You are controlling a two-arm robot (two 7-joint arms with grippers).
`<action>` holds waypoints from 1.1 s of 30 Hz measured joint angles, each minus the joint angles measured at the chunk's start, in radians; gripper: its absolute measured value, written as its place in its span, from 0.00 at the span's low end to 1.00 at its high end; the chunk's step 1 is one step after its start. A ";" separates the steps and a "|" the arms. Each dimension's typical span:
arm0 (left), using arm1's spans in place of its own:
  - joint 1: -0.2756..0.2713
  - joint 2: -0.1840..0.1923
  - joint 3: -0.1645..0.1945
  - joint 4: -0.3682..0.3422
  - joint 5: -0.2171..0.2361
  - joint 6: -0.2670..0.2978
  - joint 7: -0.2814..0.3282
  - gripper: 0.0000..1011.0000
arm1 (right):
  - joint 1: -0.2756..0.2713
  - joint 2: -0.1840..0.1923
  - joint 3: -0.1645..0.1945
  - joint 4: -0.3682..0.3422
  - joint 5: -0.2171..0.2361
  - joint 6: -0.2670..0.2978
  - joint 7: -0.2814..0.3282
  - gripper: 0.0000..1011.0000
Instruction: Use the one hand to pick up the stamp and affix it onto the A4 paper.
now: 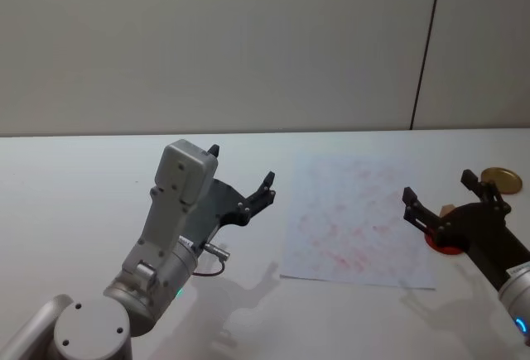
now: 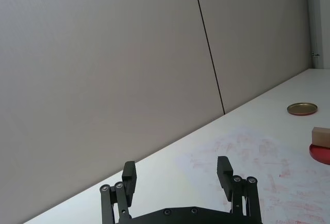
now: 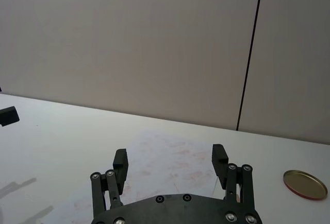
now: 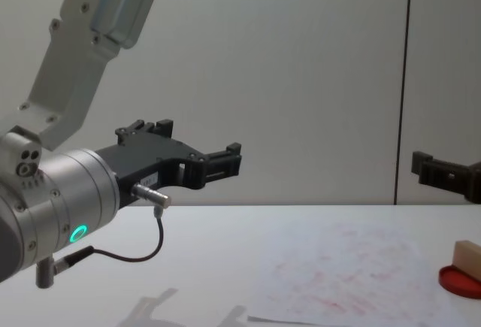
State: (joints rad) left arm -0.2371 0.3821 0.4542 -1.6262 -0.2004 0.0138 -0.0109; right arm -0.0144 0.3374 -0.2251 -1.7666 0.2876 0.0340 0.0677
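The stamp [image 4: 467,258] is a small tan wooden block standing on a flat red ink pad [image 4: 458,282] to the right of the A4 paper [image 1: 356,215], a white sheet smudged with red marks. The left wrist view takes in the stamp [image 2: 320,136] and paper [image 2: 258,157] from the left side. My right gripper [image 1: 439,186] hovers open above the pad and the paper's right edge, holding nothing. My left gripper [image 1: 240,167] is raised left of the paper, open and empty. Both show in the chest view, left gripper [image 4: 199,143] and right gripper [image 4: 428,168].
A round gold lid [image 1: 501,180] lies on the white table behind the red pad, near the right edge. The same gold lid [image 3: 305,184] appears in the right wrist view. A grey wall with a dark vertical seam stands behind the table.
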 joint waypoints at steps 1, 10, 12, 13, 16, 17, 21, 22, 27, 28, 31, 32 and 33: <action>0.000 0.000 0.000 0.000 0.000 0.000 0.000 0.98 | 0.000 0.000 0.000 0.001 0.000 0.000 0.001 0.99; 0.000 0.000 0.000 0.000 0.000 0.000 0.000 0.98 | 0.021 0.009 0.018 0.041 0.017 0.012 0.021 0.99; 0.000 0.000 0.000 0.000 0.000 0.000 0.000 0.98 | 0.025 0.012 0.022 0.049 0.020 0.017 0.025 0.99; 0.000 0.000 0.000 0.000 0.000 0.000 0.000 0.98 | 0.029 0.015 0.026 0.060 0.022 0.022 0.028 0.99; 0.000 0.000 0.000 0.000 0.000 0.000 0.000 0.98 | 0.037 0.021 0.034 0.080 0.025 0.033 0.035 0.99; 0.000 0.000 0.000 0.000 0.000 0.000 0.000 0.98 | 0.039 0.022 0.036 0.084 0.026 0.036 0.038 0.99; 0.000 0.000 0.000 0.000 0.000 0.000 0.000 0.98 | 0.050 0.028 0.043 0.109 0.027 0.049 0.046 0.99; 0.000 0.000 0.000 0.000 0.000 0.000 0.000 0.98 | 0.052 0.029 0.045 0.115 0.027 0.052 0.047 0.99; 0.000 0.000 0.000 0.000 0.000 0.000 0.000 0.98 | 0.064 0.031 0.050 0.144 0.026 0.069 0.054 0.99; 0.000 0.000 0.000 0.000 0.000 0.000 0.000 0.98 | 0.066 0.031 0.051 0.150 0.025 0.072 0.054 0.99; 0.000 0.000 0.000 0.000 0.000 0.000 0.000 0.98 | 0.076 0.028 0.051 0.170 0.022 0.080 0.055 0.99; 0.000 0.000 0.000 0.000 0.000 0.000 0.000 0.98 | 0.078 0.027 0.051 0.175 0.021 0.082 0.055 0.99; 0.000 0.000 0.000 0.000 0.000 0.000 0.000 0.98 | 0.083 0.024 0.051 0.184 0.019 0.085 0.055 0.99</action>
State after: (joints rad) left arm -0.2371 0.3821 0.4542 -1.6262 -0.2004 0.0138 -0.0109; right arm 0.0682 0.3618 -0.1739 -1.5826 0.3070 0.1186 0.1227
